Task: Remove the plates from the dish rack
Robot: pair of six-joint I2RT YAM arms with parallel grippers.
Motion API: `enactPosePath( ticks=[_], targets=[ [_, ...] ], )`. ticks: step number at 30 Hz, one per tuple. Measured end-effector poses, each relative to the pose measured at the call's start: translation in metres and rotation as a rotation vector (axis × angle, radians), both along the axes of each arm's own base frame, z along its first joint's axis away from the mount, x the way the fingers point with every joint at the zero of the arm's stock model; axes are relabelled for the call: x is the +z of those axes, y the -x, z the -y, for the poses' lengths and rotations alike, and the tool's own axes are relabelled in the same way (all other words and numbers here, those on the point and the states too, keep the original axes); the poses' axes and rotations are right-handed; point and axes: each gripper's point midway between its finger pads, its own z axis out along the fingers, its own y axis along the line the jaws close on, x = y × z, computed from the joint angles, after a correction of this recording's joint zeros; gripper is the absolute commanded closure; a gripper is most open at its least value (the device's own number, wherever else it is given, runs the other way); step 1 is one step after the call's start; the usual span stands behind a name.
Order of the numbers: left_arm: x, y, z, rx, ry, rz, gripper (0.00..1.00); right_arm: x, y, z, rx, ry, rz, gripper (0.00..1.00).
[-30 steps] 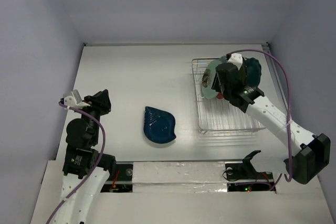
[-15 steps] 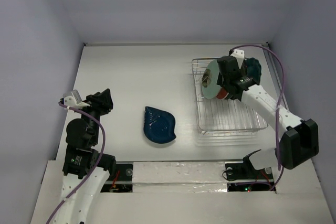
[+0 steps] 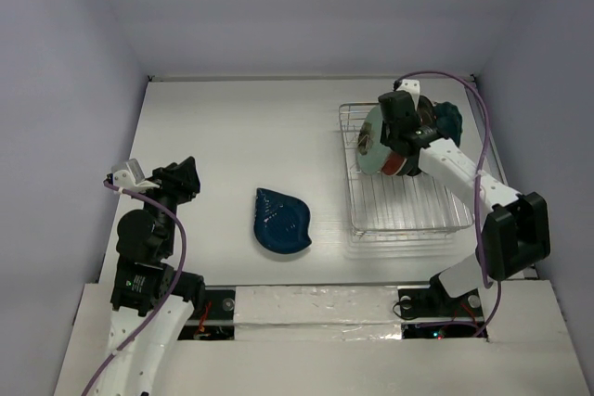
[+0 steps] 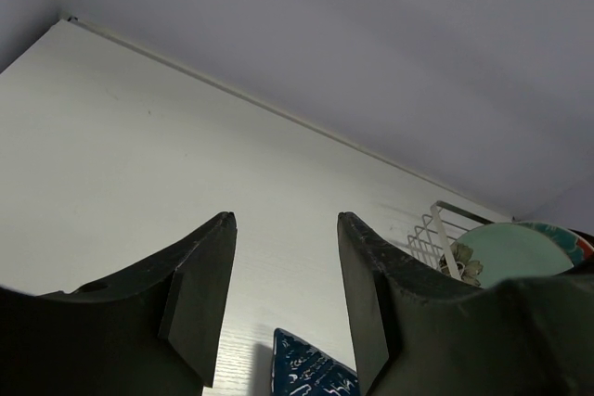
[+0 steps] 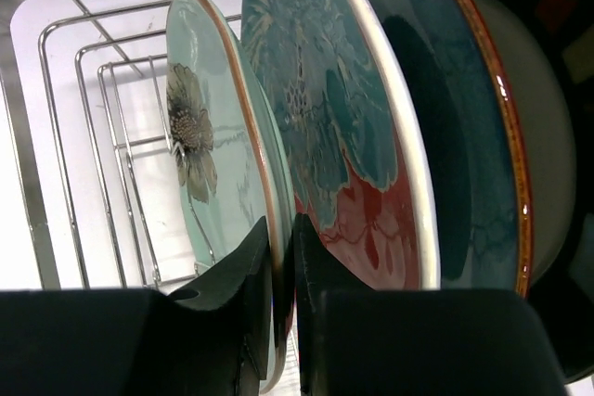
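Left gripper (image 4: 286, 294) unmoved, jaws spread, nothing between them. Blue leaf plate (image 3: 282, 222) lies flat on the table (image 3: 213, 136) just beyond them, unchanged. Farther off, right gripper (image 5: 283, 266) has shifted toward the back of the dish rack (image 3: 408, 215). Its jaws pinch the rim of the upright mint-green plate (image 5: 204, 136). The red-and-teal plate (image 5: 325, 118) stands close beside the jaws.

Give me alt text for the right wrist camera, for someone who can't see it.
The right gripper pinches the rim of a mint plate standing on edge in the rack. To its right stand a red-and-teal plate and a teal plate.
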Motion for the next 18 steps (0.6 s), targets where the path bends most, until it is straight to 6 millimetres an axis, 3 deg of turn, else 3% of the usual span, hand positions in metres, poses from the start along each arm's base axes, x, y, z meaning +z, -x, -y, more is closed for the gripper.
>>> enactPosePath(
  ticks=[5, 8, 15, 18],
  targets=[
    [0.0, 0.0, 0.0, 0.0, 0.0, 0.001, 0.55, 0.007, 0.003, 0.001, 0.029, 0.022, -0.009, 1.0],
    [0.001, 0.001, 0.0, 0.0, 0.001, 0.006, 0.55, 0.025, 0.006, 0.004, 0.043, 0.039, -0.004, 1.0],
    [0.002, 0.002, 0.0, 0.0, 0.002, 0.009, 0.55, 0.106, 0.026, 0.016, 0.044, 0.035, 0.117, 1.0],
    [0.002, 0.002, 0.0, 0.0, 0.002, 0.009, 0.55, 0.147, 0.033, 0.003, 0.076, -0.023, 0.209, 1.0]
  ],
)
